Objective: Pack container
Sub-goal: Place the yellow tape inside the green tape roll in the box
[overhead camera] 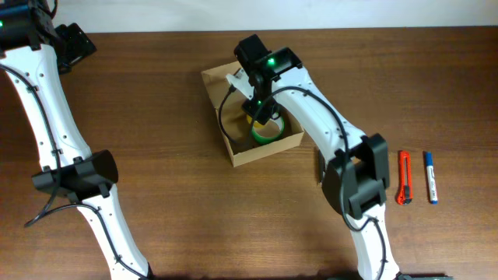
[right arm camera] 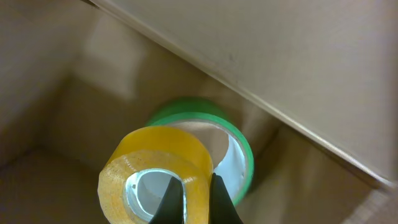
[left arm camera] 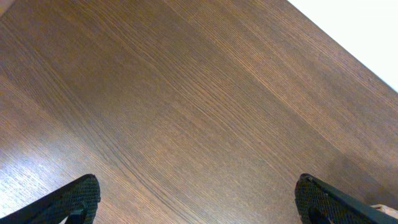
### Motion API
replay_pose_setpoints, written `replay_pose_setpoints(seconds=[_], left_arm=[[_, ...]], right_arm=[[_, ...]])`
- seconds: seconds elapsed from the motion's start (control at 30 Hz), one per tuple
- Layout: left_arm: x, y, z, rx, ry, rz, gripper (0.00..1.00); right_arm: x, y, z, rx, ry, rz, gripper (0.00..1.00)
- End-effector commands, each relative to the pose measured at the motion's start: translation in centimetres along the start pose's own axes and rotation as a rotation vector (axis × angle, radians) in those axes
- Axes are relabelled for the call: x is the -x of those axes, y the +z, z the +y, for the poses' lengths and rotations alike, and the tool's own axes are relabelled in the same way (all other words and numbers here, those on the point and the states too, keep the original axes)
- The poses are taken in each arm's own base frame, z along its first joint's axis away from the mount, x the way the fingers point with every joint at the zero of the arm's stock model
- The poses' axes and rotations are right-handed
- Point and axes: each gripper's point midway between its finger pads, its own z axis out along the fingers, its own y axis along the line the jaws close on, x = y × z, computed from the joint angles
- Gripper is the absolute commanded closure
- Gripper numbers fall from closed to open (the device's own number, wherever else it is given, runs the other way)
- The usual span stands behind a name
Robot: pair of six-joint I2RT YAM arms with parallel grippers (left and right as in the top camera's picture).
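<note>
Container [overhead camera: 236, 141] surrounds the right fingers [right arm camera: 171, 202], clamped on a yellow tape roll [right arm camera: 155, 152]; left fingers [left arm camera: 74, 198] gape wide.

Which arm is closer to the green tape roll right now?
Right. The right arm has its jaws down in the box, just above the green roll, shut on a yellow roll. The left arm is at the table far-left corner, jaws open over bare wood.

- A tan rectangular cardboard box [overhead camera: 247, 155] sits on the brown wooden table [overhead camera: 179, 202], just behind its middle.
- A green tape roll [overhead camera: 268, 134] lies inside the box, by its right-hand corner.
- A yellow tape roll [right arm camera: 155, 168] hangs over the green one, pinched in the right gripper [right arm camera: 198, 202].
- An orange utility knife [overhead camera: 405, 177] and a blue-capped marker [overhead camera: 430, 177] lie side by side near the table's right edge, the marker outermost.
</note>
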Motion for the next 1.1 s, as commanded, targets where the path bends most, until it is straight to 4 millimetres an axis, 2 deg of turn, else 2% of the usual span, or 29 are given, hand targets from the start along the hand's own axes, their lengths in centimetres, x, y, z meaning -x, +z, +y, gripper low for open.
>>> replay_pose_setpoints(seconds=[0.0, 0.33, 0.6, 1.07], left_arm=[[-0.1, 0.3, -0.1, -0.002, 0.017, 0.007, 0.0], [-0.2, 0.3, -0.2, -0.005, 0.017, 0.009, 0.0], [-0.2, 0.3, -0.2, -0.005, 0.017, 0.009, 0.0], [-0.2, 0.3, -0.2, -0.005, 0.018, 0.009, 0.0]], right_arm=[[-0.6, 1.1, -0.8, 0.013, 0.042, 0.02, 0.97], [-1.0, 1.3, -2.5, 0.035, 0.092, 0.002, 0.96], [-1.4, 2.0, -1.1, 0.07, 0.084, 0.034, 0.96], [-2.0, 2.4, -0.8, 0.079, 0.091, 0.057, 0.96]])
